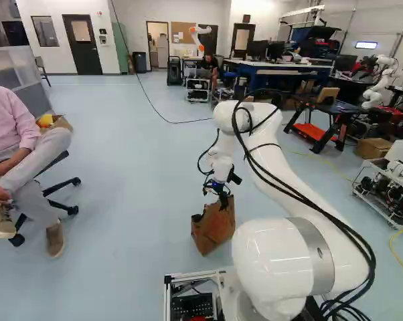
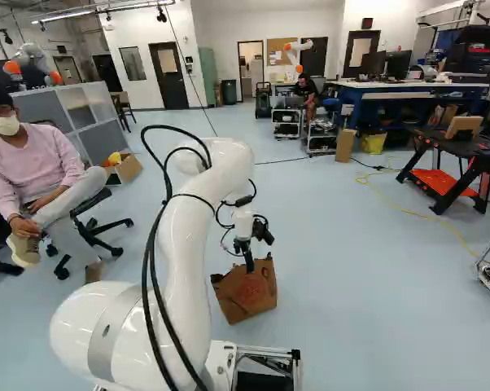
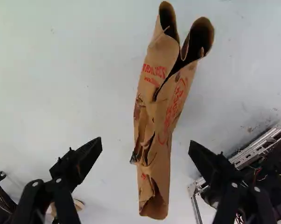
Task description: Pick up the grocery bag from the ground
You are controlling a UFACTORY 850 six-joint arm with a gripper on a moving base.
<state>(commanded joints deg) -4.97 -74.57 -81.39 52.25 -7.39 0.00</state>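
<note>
Lower the released, wide-spread gripper [image 3: 145, 145] astride the crumpled brown paper grocery bag [image 3: 160, 114], centring its upper folds, then squeeze gently to avoid tearing.

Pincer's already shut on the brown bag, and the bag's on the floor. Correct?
Not quite: the pincer is open, not shut on the bag. The wrist view shows its two fingers wide apart, with a gap on either side of the bag. Brown and on the floor are both right.
</note>
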